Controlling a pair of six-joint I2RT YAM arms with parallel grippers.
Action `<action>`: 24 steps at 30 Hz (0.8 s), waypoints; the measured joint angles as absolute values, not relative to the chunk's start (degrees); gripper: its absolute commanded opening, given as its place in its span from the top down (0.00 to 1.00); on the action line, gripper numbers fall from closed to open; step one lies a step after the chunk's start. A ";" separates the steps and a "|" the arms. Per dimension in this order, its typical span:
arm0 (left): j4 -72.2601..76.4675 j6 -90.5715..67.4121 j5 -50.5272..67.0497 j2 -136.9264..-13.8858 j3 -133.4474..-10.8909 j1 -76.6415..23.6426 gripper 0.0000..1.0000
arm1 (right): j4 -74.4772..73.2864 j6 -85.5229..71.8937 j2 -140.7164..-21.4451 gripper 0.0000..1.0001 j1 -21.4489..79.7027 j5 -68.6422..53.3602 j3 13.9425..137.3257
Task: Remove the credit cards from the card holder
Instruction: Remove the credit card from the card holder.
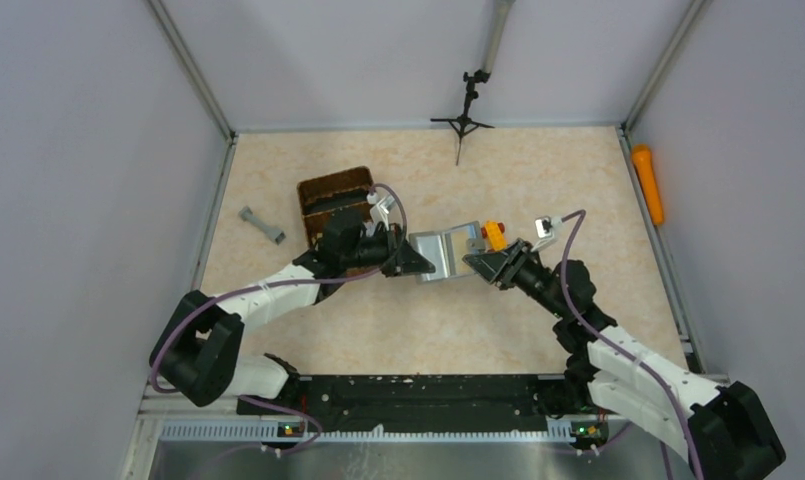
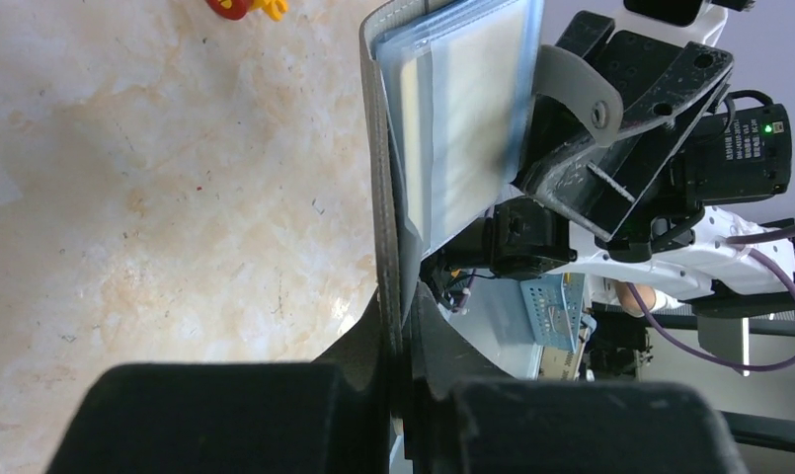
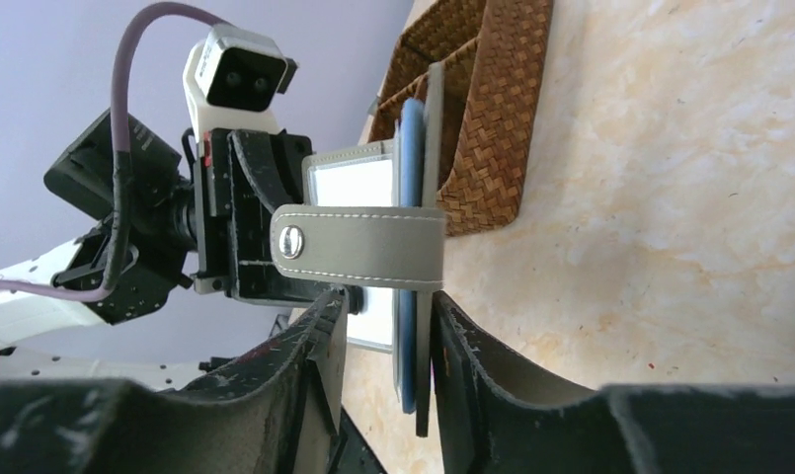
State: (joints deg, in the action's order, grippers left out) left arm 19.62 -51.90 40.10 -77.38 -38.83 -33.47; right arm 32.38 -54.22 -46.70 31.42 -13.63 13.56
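Note:
The grey card holder (image 1: pixel 443 255) hangs open above the table between both arms. My left gripper (image 1: pixel 418 262) is shut on its grey cover (image 2: pixel 381 197). Pale credit cards (image 2: pixel 472 109) sit inside its blue-rimmed clear pockets. My right gripper (image 1: pixel 483 262) is at the holder's other edge, and its jaws stand apart around the pockets and cover (image 3: pixel 410 247). One finger (image 3: pixel 472 341) lies against the cover; the other finger (image 3: pixel 319 336) is clear of it. The holder's snap strap (image 3: pixel 358 245) wraps over the edge just above the right gripper (image 3: pixel 388 316).
A brown wicker basket (image 1: pixel 333 195) stands behind the left arm. An orange toy brick (image 1: pixel 493 235) lies just right of the holder. A small grey piece (image 1: pixel 263 225) lies at the left, an orange cylinder (image 1: pixel 648 185) at the right wall, a black tripod (image 1: pixel 465 115) at the back.

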 measured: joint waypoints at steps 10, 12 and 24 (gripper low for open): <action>18.55 -51.27 40.29 -77.06 -38.13 -33.54 1.00 | 25.02 -52.07 -44.25 0.93 31.68 -9.91 14.35; 18.41 -51.16 40.34 -76.77 -38.13 -33.54 1.00 | 24.99 -51.96 -44.27 0.89 31.73 -10.02 14.55; 18.33 -50.81 40.51 -76.53 -38.11 -33.52 1.00 | 27.55 -53.28 -42.22 0.82 31.73 -11.16 13.67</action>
